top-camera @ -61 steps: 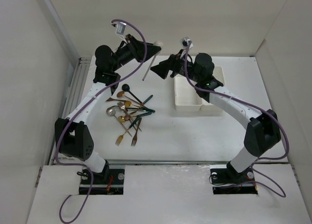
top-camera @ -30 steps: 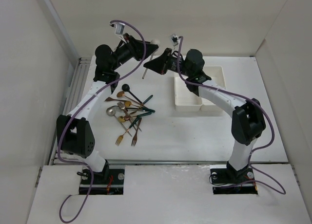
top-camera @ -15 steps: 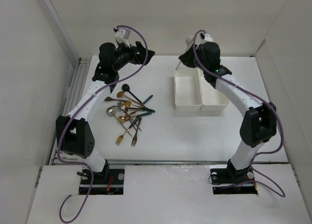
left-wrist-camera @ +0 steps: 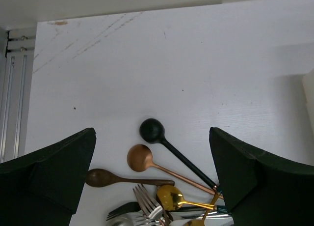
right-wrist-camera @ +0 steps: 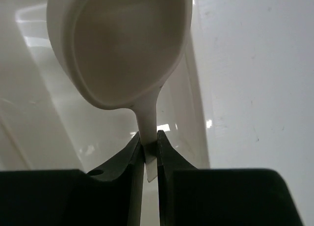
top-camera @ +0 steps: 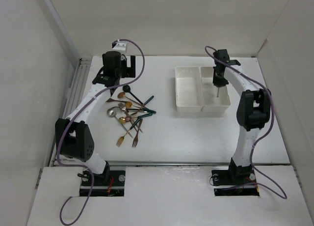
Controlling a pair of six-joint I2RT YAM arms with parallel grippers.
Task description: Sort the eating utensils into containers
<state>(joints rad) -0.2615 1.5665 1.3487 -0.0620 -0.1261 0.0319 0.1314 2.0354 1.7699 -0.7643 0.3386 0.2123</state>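
Observation:
The eating utensils [top-camera: 129, 111] lie in a loose pile on the left of the table: gold, copper, silver and dark-handled forks and spoons. My left gripper [left-wrist-camera: 152, 133] hangs open over the pile's far end, above a black spoon [left-wrist-camera: 153, 130], a copper spoon [left-wrist-camera: 140, 157] and a dark brown spoon [left-wrist-camera: 100, 177], touching none of them. My right gripper [right-wrist-camera: 150, 143] is shut on the handle of a cream spoon [right-wrist-camera: 122, 44], bowl pointing away from it. It holds the spoon over the right one [top-camera: 223, 105] of the two white containers; the left one [top-camera: 189, 92] looks empty.
White walls enclose the table on three sides. A ribbed metal rail [top-camera: 78, 83] runs along the left edge. The two bins sit at the back right, with the right arm [top-camera: 250, 113] arching beside them. Purple cables trail from both wrists.
The two grippers met at the table's back middle with the cream spoon. The left opened and drew back over the pile. The right swung rightward with the spoon to over the right bin.

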